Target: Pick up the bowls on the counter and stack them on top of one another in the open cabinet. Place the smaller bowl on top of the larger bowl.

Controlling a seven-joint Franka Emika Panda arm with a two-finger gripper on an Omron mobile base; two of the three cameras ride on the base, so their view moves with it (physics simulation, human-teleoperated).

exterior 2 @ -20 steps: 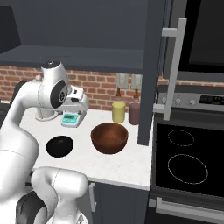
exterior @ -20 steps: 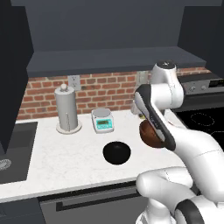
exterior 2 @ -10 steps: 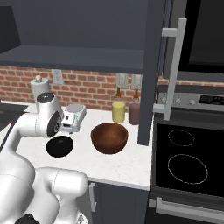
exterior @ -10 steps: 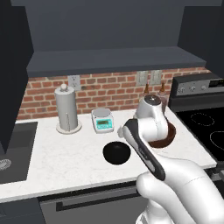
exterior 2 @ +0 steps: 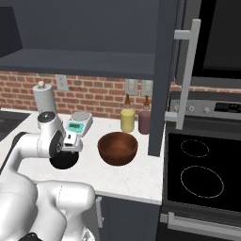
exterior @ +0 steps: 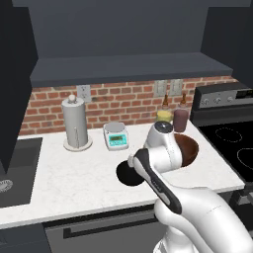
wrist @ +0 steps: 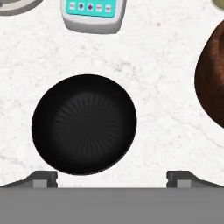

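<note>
White marbled counter (wrist: 175,87), our gripper (wrist: 112,179) above the smaller bowl (wrist: 84,124).

We see the jaws spread wide and holding nothing (fingertips (wrist: 43,179) low in the hand view). Black bowl sits mid-counter, nearer the front edge; the larger bowl (exterior 2: 117,148) stands apart toward the stove-side end; the open cabinet (exterior: 128,69) hangs overhead.

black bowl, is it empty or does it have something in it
Empty. The hand view looks straight down into the black bowl and shows only its bare ribbed inside. It sits upright on the counter, apart from the brown bowl.
</note>
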